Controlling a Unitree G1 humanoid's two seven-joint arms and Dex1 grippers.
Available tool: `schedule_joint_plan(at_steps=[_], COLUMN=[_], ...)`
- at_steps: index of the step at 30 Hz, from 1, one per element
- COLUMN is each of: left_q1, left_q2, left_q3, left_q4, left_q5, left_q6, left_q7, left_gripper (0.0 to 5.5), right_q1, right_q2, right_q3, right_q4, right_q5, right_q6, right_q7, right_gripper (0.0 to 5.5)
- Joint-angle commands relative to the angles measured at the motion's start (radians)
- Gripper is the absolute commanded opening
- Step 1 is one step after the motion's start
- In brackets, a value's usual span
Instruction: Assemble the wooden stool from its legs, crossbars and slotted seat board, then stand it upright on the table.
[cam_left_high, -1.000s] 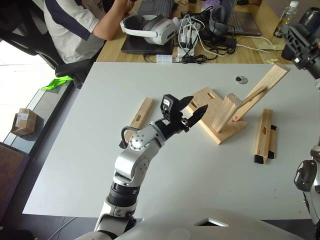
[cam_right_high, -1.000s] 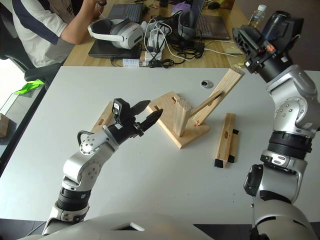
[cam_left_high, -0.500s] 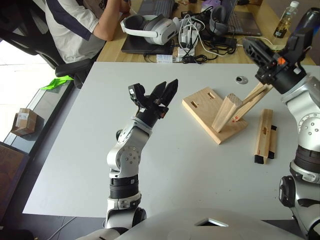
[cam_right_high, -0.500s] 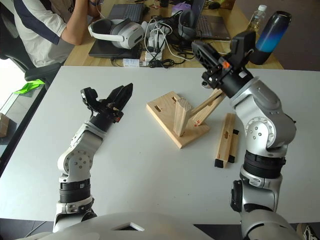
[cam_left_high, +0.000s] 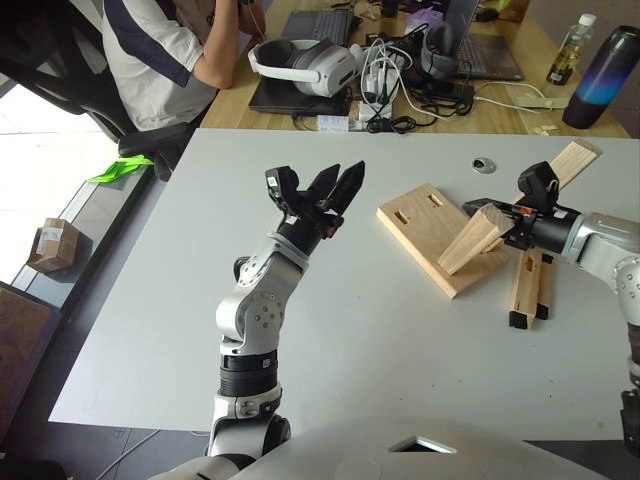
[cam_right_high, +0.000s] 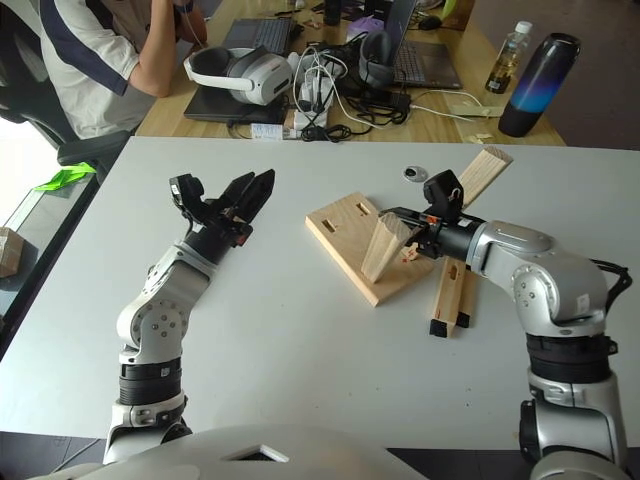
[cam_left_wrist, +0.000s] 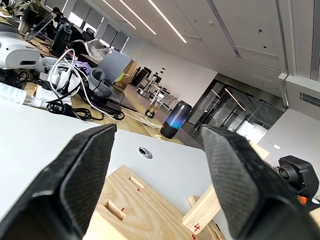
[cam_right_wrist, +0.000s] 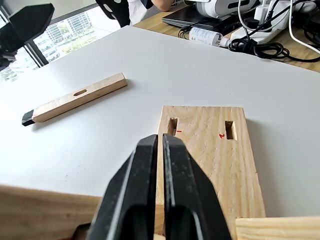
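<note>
Your left gripper (cam_left_high: 342, 175) hung raised above the table (cam_left_high: 380, 340), jaws spread and holding nothing. It was well clear of the stool parts. From there the risk was a blind descent, because a loose leg (cam_right_wrist: 75, 97) lay flat on the table near that arm and a careless sweep could have knocked it away.

Further right lay the slotted seat board (cam_left_high: 420, 215), flat, with one leg (cam_left_high: 468, 238) leaning steeply out of it rather than standing square. That lean was the main worry, I judged. Pushing on a leg that was only partly seated could have levered it out, or skidded the whole board across the table, since nothing braced it.

Your right gripper (cam_right_wrist: 160, 142) sat low, right against that leaning leg, its fingers pressed together with nothing visible between them. With the jaws shut it could only nudge, not hold, so any slip would have toppled the leg.

Beside it two more wooden pieces (cam_left_high: 527, 280) lay side by side. Another piece (cam_left_high: 573, 160) angled upward behind the arm, and I could not tell what held it up.

As for anything that holds something, the two slots (cam_right_wrist: 172, 125) at the board's far end were open and unfilled. On the desk behind, a clear bottle (cam_left_high: 565, 45) held yellowish liquid. Beside it stood a dark light-up speaker.
</note>
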Motion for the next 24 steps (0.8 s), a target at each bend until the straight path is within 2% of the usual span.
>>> schedule_joint_plan(at_steps=[1,4,8,12,15,17,20,24], left_q1=[-0.009,-0.013,-0.012,-0.011,-0.010,-0.008,-0.010,-0.012], left_q2=[0.015,0.022,0.029,0.033,0.034,0.034,0.036,0.038], left_q3=[-0.001,-0.001,0.001,-0.002,-0.003,-0.003,-0.007,-0.009], left_q4=[-0.004,0.003,0.005,0.005,0.002,-0.001,-0.005,-0.007], left_q5=[0.010,0.008,0.006,0.008,0.008,0.005,0.003,0.004], left_q6=[0.010,0.013,0.012,0.010,0.009,0.011,0.017,0.021], left_q7=[0.008,0.005,0.005,0.004,0.006,0.008,0.008,0.011], left_gripper=[3.12,3.12,3.12,3.12,3.12,3.12,3.12,3.12], right_q1=[0.020,-0.026,-0.046,-0.025,0.070,0.114,0.145,0.136], right_q2=[0.122,0.196,0.212,0.190,0.113,0.069,-0.028,-0.018], right_q3=[-0.061,-0.124,-0.138,-0.197,-0.230,-0.203,-0.010,0.029], right_q4=[0.018,-0.023,-0.056,-0.040,-0.009,0.027,0.104,0.103], right_q5=[-0.027,0.003,0.011,0.075,0.093,0.049,-0.145,-0.167], right_q6=[-0.150,-0.257,-0.251,-0.167,-0.117,-0.105,-0.084,-0.106], right_q7=[-0.050,-0.071,-0.090,-0.102,-0.019,0.014,0.009,0.017], right_gripper=[0.21,0.21,0.21,0.21,0.21,0.21,0.21,0.21])
